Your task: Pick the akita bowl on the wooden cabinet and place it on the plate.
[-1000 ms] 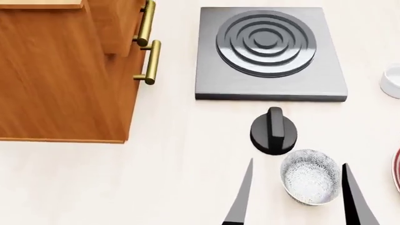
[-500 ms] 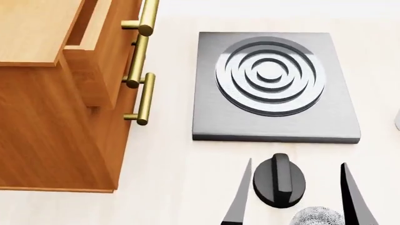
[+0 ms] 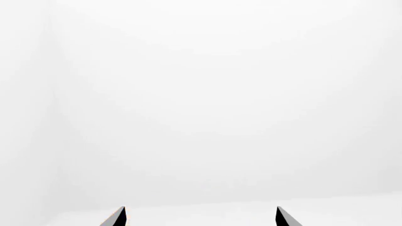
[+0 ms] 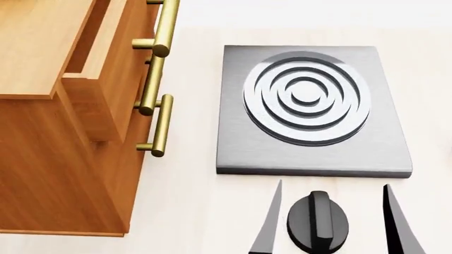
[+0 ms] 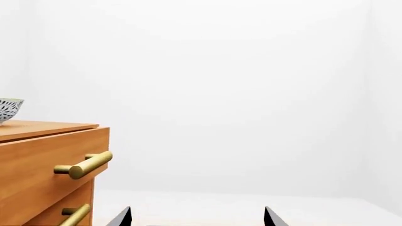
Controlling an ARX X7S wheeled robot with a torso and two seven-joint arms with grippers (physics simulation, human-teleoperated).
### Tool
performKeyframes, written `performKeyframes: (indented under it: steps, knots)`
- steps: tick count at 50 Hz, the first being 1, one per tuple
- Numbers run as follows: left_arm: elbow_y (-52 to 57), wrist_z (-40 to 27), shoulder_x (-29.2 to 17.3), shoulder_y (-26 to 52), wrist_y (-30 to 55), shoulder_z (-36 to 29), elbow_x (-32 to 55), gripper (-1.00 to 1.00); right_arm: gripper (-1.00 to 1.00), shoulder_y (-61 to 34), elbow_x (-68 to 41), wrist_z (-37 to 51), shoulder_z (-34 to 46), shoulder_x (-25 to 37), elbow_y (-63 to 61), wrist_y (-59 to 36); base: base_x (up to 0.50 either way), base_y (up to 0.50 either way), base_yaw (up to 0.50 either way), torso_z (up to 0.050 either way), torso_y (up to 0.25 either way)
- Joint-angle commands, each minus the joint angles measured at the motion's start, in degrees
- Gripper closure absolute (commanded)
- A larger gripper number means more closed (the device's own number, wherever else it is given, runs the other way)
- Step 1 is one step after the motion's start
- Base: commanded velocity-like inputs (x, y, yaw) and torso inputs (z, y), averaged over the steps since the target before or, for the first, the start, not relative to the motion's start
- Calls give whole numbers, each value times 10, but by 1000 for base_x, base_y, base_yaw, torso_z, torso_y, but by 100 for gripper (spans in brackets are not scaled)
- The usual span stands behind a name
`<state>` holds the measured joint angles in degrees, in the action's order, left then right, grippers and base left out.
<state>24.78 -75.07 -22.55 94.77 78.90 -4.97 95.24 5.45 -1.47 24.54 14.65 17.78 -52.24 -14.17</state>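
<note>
The akita bowl [image 5: 9, 109], white with dark speckles, shows only in the right wrist view, upright on top of the wooden cabinet [image 5: 44, 160] and cut by the picture's edge. In the head view the cabinet [image 4: 42, 159] fills the left side with brass handles [image 4: 156, 124] and a drawer pulled out; no bowl shows on the part of its top in view. My right gripper [image 4: 333, 185] [image 5: 197, 212] is open, apart from the cabinet, with nothing between its fingers. My left gripper [image 3: 200, 212] is open too and faces a blank white wall. The plate is out of view.
A grey square stove [image 4: 247, 153] with raised rings lies on the pale surface to the right of the cabinet. A black knob [image 4: 318, 219] sits just in front of it, showing between my right gripper's fingers in the head view.
The head view has swung up: stove, knob and cabinet slid down the picture, more of the cabinet top shows, and a speckled bowl near the fingers dropped out of view.
</note>
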Motion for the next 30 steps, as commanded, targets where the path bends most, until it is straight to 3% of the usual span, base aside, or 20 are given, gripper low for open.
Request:
performKeyframes:
  steps: [1,13,20,30]
  knots:
    - [-62,52,7,42,1,-28,-26,-100,-100,0,-4,4,1,3,2,4,0,0,0,0,0]
    - [-227,257,33,135,-70,-134,-228,-100,-100,-1,-9,8,-2,7,7,6,0,0,0,0,0]
    - [-297,346,40,175,-110,-214,-315,-100,-100,-2,-8,9,1,10,13,7,0,0,0,0,0]
    - [-468,448,76,224,-181,-275,-398,-100,-100,-5,-5,11,8,11,23,8,0,0,0,0,0]
